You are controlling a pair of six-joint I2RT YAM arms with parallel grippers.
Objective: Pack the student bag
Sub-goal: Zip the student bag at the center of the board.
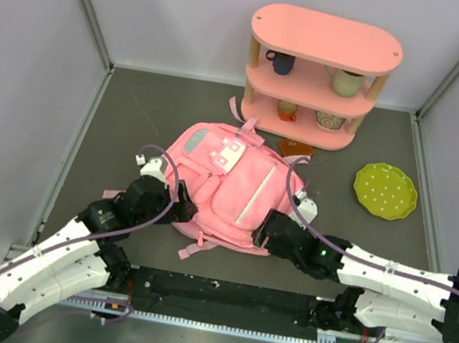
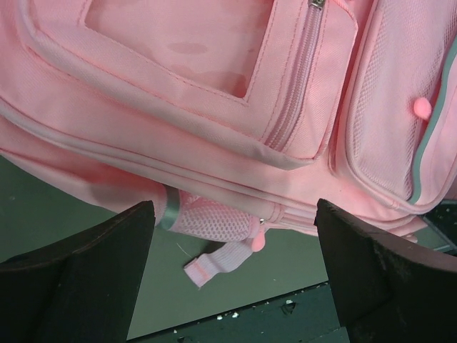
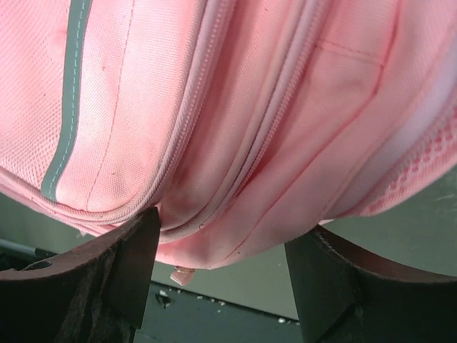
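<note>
The student bag [image 1: 227,184] is a soft pink backpack lying flat in the middle of the table, front pockets up and grey-green patch [image 1: 197,141] toward the far left. My left gripper [image 1: 177,207] is open at the bag's near left corner. In the left wrist view [image 2: 235,275] its jaws stand wide apart just short of the bag's mesh side pocket [image 2: 214,221] and a loose strap end [image 2: 214,261]. My right gripper [image 1: 265,229] is open at the bag's near right edge. In the right wrist view [image 3: 221,268] a bulging fold of the bag [image 3: 235,214] sits between the wide-apart fingers.
A rigid pink three-tier shelf [image 1: 326,37] with cups and bowls stands at the back. A green dotted plate [image 1: 384,190] lies at the right. A small brown object [image 1: 294,147] lies behind the bag. A black strip [image 1: 225,295] runs along the near edge. Grey walls enclose the table.
</note>
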